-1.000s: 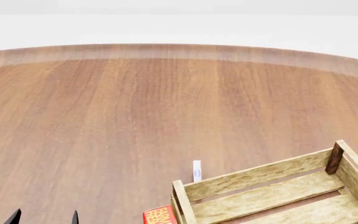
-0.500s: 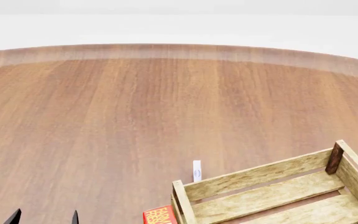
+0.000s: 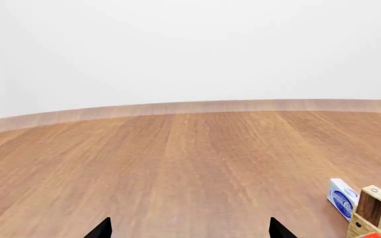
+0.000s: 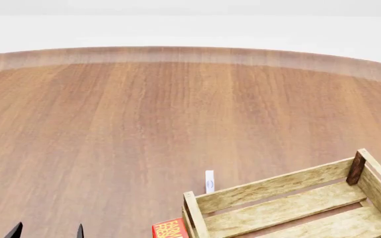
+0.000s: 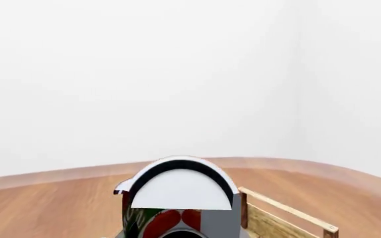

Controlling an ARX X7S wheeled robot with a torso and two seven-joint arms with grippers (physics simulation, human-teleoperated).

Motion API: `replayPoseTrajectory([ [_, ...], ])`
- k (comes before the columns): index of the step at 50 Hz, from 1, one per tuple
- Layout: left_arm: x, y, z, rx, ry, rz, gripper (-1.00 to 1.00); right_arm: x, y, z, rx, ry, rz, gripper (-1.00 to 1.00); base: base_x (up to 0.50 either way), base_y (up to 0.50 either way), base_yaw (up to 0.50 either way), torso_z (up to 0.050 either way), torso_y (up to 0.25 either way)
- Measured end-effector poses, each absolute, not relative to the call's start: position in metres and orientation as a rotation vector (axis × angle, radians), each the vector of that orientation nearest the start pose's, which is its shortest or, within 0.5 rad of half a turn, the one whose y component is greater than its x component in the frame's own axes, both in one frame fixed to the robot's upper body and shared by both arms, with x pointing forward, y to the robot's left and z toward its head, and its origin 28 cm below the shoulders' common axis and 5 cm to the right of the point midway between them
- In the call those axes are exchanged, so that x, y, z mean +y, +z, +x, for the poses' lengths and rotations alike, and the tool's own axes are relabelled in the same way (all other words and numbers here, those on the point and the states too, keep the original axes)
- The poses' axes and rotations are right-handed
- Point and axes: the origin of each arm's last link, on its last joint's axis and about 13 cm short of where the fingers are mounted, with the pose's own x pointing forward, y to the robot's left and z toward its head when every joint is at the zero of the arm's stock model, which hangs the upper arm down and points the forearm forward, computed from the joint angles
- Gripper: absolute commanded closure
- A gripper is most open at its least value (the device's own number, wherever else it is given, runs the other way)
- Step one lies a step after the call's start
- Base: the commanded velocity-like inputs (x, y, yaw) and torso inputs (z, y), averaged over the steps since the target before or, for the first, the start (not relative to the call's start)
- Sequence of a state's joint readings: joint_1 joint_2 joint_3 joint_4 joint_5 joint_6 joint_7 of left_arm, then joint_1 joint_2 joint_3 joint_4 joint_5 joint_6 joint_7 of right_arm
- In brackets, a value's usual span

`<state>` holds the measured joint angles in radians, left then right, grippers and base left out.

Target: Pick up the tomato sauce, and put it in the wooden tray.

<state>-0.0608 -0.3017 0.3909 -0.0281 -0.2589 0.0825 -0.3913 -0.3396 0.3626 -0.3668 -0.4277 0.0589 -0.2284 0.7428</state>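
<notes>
Right wrist view first: the tomato sauce [image 5: 177,206] fills the near frame, silver-white top toward the lens, red and green label below. We judge it is carried by the right claw, since it sits so close to the camera with the desk [image 5: 51,208] well behind it, but no finger shows here, so we cannot tell how the claw is set. Just past the can lies a slat wall of the wooden tray [image 5: 289,213], which suits a carry toward a drop.

Head view: two dark tips of the left claw [image 4: 47,230] poke in at the near edge, apart, nothing between them; the left wrist view agrees, so it looks parked clear. A red box [image 4: 170,229] is just beside the tray's near corner. A small white-and-blue box [image 4: 209,181] stands just beyond the tray. No can inside the tray as far as shown.
</notes>
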Motion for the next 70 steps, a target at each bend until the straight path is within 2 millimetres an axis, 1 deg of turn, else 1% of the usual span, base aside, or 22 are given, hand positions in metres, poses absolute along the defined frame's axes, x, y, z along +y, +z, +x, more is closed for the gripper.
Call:
replayPoseTrajectory([
  [13, 0.204, 0.012, 0.210, -0.015, 0.023, 0.041, -1.00, -0.088, 0.053, 0.140, -0.234, -0.285, -0.004, 1.00, 0.00, 0.00, 0.00, 0.000, 0.000],
  [33, 0.204, 0.013, 0.210, -0.015, 0.023, 0.042, -1.00, -0.097, 0.057, 0.173, -0.182, -0.333, 0.004, 1.00, 0.00, 0.00, 0.00, 0.000, 0.001],
  [52, 0.204, 0.013, 0.211, -0.015, 0.023, 0.043, -1.00, -0.103, 0.063, 0.195, -0.159, -0.369, -0.010, 1.00, 0.00, 0.00, 0.00, 0.000, 0.000],
  [70, 0.204, 0.012, 0.211, -0.015, 0.023, 0.043, -1.00, -0.106, 0.074, 0.215, -0.138, -0.380, -0.018, 1.00, 0.00, 0.00, 0.00, 0.000, 0.000],
])
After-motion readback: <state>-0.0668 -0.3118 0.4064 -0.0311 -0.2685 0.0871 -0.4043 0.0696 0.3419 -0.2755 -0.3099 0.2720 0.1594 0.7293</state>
